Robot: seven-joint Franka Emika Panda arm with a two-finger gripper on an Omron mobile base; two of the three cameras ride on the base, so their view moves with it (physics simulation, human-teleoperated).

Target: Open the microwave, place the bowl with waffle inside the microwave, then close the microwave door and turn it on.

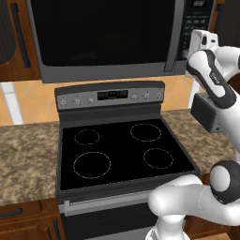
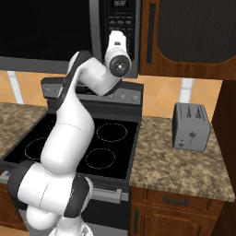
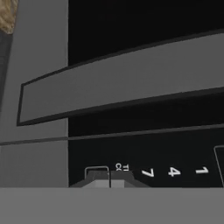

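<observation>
Over-range microwave (image 1: 108, 37) with its door (image 1: 101, 33) shut, its glass dark, and the long grey bar handle (image 1: 176, 35) running down the door's right edge. The robot's claw (image 3: 109, 178) is raised to the keypad panel (image 2: 120, 27) on the microwave's right side; its two finger tips (image 3: 99, 179) are pressed together, clenched on nothing, and sit right at the panel's surface. In the hand view, which is rolled sideways, the handle (image 3: 122, 87) crosses the frame as a broad grey bar beyond the claw, and the keypad's white digits "7", "4" and "1" stand in a row just beside the tips, turned on their sides. A small outlined key lies directly at the tips, with two tiny lines of lettering next to it, too small to read. From the right base camera a small lit display (image 2: 120, 3) with unreadable figures tops the panel, above the claw. Below the claw lies the black stove (image 1: 124, 150) with four ring burners, its control strip carrying another illegible display. A grey toaster (image 2: 191, 126) stands on the speckled counter (image 2: 184, 166), well to the claw's right and lower.
</observation>
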